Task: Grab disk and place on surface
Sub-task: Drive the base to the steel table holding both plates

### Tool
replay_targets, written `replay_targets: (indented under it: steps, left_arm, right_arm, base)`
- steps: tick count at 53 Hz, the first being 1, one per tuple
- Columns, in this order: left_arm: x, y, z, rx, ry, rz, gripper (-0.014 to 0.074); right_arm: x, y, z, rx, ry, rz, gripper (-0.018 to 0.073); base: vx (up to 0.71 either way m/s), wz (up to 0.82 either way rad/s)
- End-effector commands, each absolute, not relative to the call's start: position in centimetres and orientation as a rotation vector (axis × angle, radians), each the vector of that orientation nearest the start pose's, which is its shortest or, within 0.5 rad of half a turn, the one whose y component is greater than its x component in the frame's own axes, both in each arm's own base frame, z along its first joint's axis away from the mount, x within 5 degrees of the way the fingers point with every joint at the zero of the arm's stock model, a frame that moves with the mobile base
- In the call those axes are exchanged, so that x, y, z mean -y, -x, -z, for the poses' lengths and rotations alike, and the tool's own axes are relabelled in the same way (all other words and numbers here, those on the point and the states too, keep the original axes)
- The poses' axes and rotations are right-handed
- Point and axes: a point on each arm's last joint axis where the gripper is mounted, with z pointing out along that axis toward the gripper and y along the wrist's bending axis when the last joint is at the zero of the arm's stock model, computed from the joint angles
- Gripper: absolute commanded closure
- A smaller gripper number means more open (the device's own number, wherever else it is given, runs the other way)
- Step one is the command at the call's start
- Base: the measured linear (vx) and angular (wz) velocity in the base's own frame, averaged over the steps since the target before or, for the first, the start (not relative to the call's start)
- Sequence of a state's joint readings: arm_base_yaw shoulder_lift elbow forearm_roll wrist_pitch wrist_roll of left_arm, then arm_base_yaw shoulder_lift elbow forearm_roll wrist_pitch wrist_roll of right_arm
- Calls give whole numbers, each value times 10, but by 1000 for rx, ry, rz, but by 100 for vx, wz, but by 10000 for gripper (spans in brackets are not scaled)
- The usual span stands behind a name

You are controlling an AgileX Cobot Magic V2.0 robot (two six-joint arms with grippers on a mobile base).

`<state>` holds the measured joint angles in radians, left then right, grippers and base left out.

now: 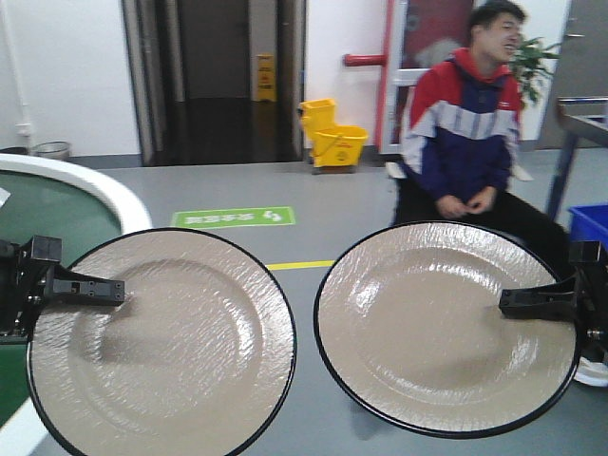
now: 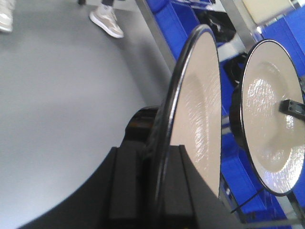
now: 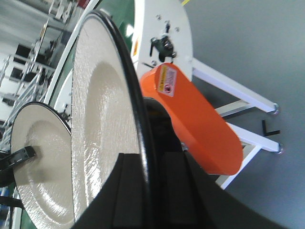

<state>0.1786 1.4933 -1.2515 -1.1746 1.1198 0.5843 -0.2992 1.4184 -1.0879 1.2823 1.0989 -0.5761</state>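
Jaws clamped tight on a rim, both sides. Front view: left gripper (image 1: 95, 290) pinches left disk (image 1: 161, 347), right gripper (image 1: 532, 302) pinches right disk (image 1: 446, 328); the disks are side by side, apart, in the air above grey floor (person (image 1: 465, 123) seated behind). Left wrist: left disk edge-on in the grip, right disk beyond. Right wrist: right disk edge-on, orange housing (image 3: 200, 129) beside.

Glossy, ridged glaze
The left disk (image 1: 161, 342) and right disk (image 1: 446, 328) shine beige, finely ridged, black-rimmed; the floor (image 1: 361, 204) is smooth grey.
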Motion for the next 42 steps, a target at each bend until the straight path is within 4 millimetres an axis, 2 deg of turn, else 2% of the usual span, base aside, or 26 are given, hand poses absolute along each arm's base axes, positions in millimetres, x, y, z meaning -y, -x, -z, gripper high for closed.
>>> replay_targets:
  steps: [1,19,42]
  left_arm:
    - [26,-303,-387,-2057,6,1277,598]
    - [26,-302,-387,-2059,2,1281,598]
    - [26,-302,-387,-2059,3,1280,598]
  right_arm:
    - [4,-283,-367,-1992,-248,-1332,568]
    - [4,-283,-367,-1994,-245,-1336,568]
    - [4,-283,-367,-1994,-242,-1338,568]
  base:
    - [-6,-48]
    - [2,-45]
    - [17,-45]
